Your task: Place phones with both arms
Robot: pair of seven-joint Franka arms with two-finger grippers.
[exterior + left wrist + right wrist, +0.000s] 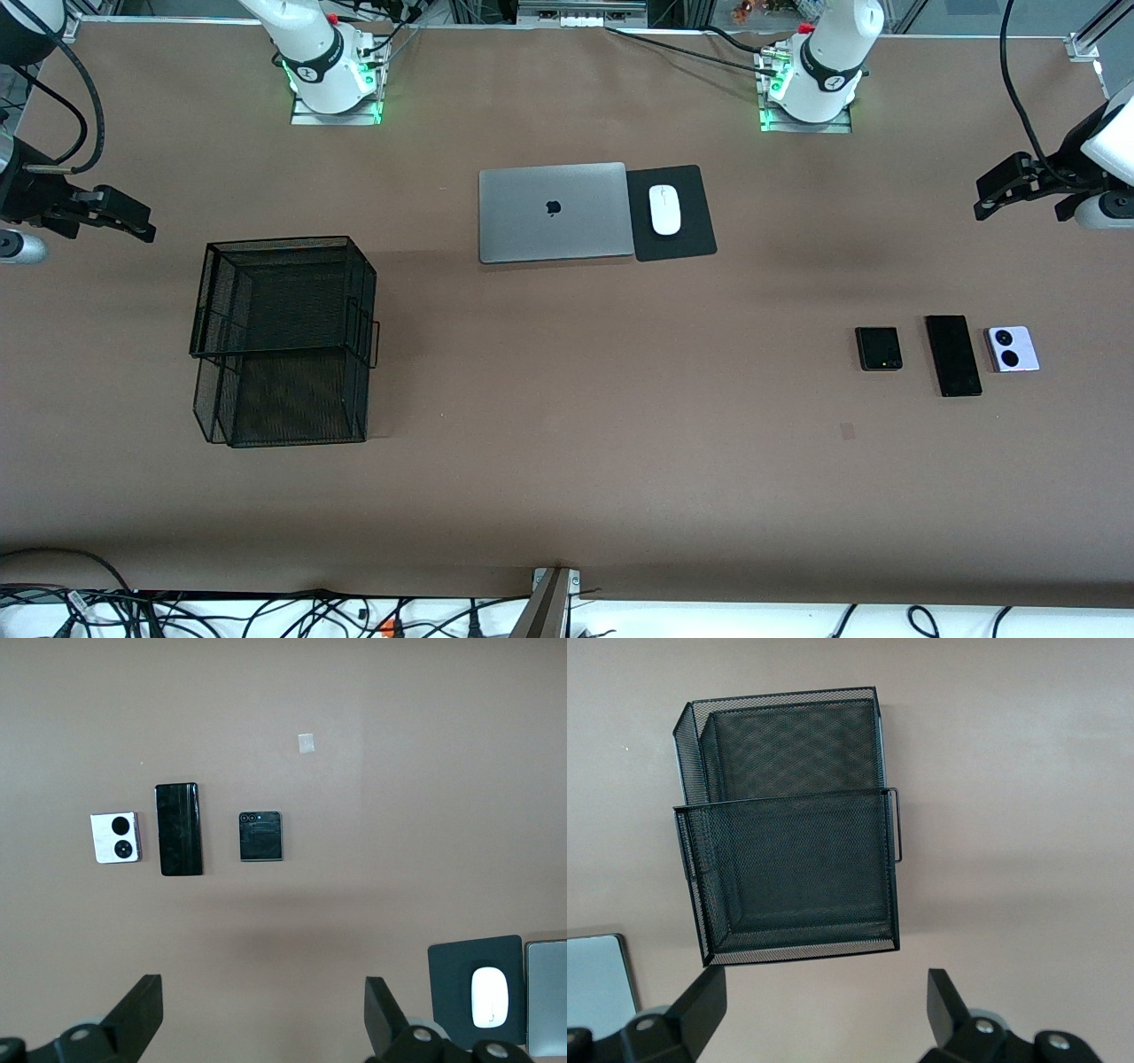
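Observation:
Three phones lie in a row toward the left arm's end of the table: a small squarish black one [879,348] [260,835], a long slim black slab [953,355] [179,829], and a lilac-white one with two round lenses [1012,348] [115,837]. My left gripper [990,197] [263,1014] is open and empty, high above the table at its end, apart from the phones. My right gripper [133,223] [827,1010] is open and empty, held high by the black mesh basket [282,341] [793,824], which is empty.
A closed grey laptop [553,213] lies mid-table toward the bases, beside a black mouse pad [671,213] with a white mouse [664,209] [489,997] on it. A small pale tape mark [847,431] [306,743] is nearer the front camera than the phones.

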